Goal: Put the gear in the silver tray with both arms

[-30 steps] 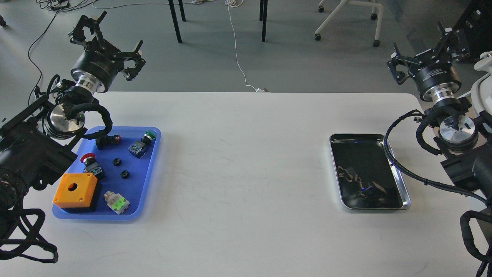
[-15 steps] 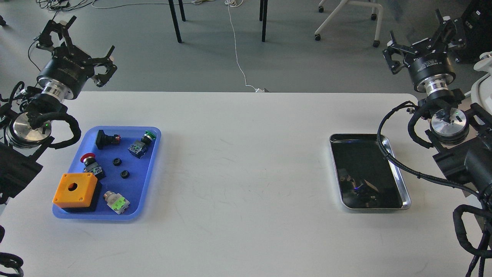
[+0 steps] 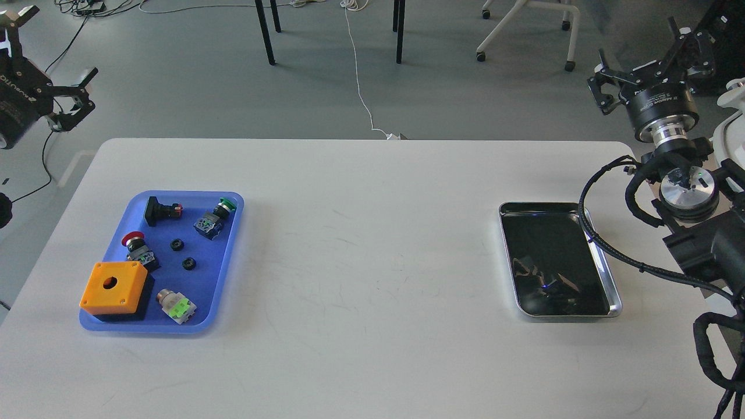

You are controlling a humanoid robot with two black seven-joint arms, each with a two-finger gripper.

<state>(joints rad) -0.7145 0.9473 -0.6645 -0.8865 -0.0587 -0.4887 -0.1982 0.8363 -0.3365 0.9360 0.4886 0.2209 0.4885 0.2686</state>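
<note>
room: grey floor with cables, chair legs and table legs along the top of the frame; i'm looking down on a white table (image 3: 361,233) that fills most of the view.
blue tray (image 3: 227,256): lower left of the frame, holding an orange box (image 3: 113,286), several push buttons and two small black gears (image 3: 177,245), the second one (image 3: 188,263) just below the first.
silver tray (image 3: 611,297): right of centre, well apart from the blue one; its dark bottom looks bare apart from reflections.
left gripper (image 3: 49,64): upper left corner, partly cut by the frame edge, fingers spread wide and holding nothing, raised beyond the table's corner.
right gripper (image 3: 655,55): upper right, fingers spread too, nothing between them, up behind the silver tray.
step: i judge nothing is picked yet; both gears sit in the blue tray.
next move: i'd bring the left gripper down over one black gear and close on it squarely; the gears are small and lie near the buttons, so the fingers need a clean line in.
</note>
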